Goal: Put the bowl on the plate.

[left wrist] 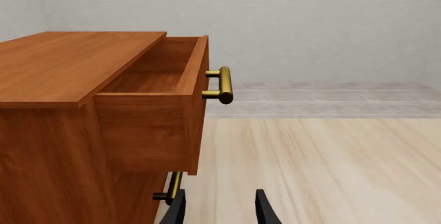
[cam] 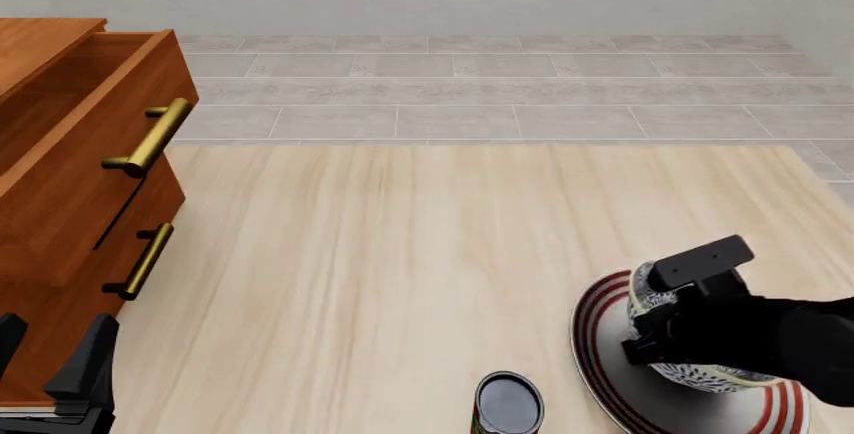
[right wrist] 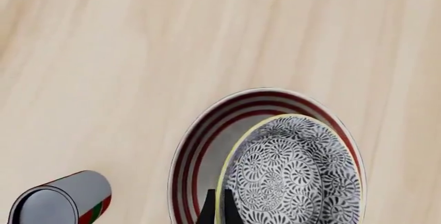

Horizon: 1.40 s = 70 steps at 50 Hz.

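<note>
The white plate with red rings lies at the table's near right. Over it is the blue-grey floral bowl, largely covered by my right arm. In the right wrist view the bowl lies inside the plate, off-centre. My right gripper is shut on the bowl's yellowish rim, one finger on each side. Whether the bowl rests on the plate or hangs just above it I cannot tell. My left gripper stays open at the near left, holding nothing, its fingers beside the cabinet.
A small dark can stands just left of the plate, also in the right wrist view. A wooden cabinet with brass handles fills the left side; its top drawer is pulled open.
</note>
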Tool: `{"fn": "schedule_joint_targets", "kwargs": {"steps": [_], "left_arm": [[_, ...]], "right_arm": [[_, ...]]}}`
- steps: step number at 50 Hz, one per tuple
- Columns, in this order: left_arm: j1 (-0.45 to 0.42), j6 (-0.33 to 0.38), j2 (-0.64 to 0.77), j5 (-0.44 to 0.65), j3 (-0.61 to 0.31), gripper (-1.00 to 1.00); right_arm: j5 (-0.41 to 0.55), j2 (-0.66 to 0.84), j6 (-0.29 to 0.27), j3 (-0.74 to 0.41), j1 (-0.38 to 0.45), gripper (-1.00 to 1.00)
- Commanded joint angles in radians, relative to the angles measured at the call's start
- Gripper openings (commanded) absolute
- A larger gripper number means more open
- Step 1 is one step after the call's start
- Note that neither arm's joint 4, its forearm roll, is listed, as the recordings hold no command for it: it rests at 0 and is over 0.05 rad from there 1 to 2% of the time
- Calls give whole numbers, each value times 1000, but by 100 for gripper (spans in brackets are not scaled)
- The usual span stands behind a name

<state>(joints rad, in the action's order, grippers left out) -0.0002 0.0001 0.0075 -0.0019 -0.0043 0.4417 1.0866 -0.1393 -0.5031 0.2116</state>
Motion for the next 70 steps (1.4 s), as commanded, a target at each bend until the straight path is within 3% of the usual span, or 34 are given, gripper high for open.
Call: {"fn": "schedule_joint_targets", "kwargs": {"steps": [1, 4, 5, 26, 70], "left_arm": [[0, 0, 0, 0, 0, 100], [0, 0, 0, 0, 0, 100], [0, 0, 0, 0, 0, 100], [0, 0, 0, 0, 0, 100], [0, 0, 0, 0, 0, 100]], "right_arm": [[-7, 15, 23, 16, 7, -100], [-5, 15, 20, 13, 3, -100], [-1, 16, 20, 9, 5, 100], [24, 27, 7, -30, 16, 100], [253, -33, -150, -305, 4, 100]]}}
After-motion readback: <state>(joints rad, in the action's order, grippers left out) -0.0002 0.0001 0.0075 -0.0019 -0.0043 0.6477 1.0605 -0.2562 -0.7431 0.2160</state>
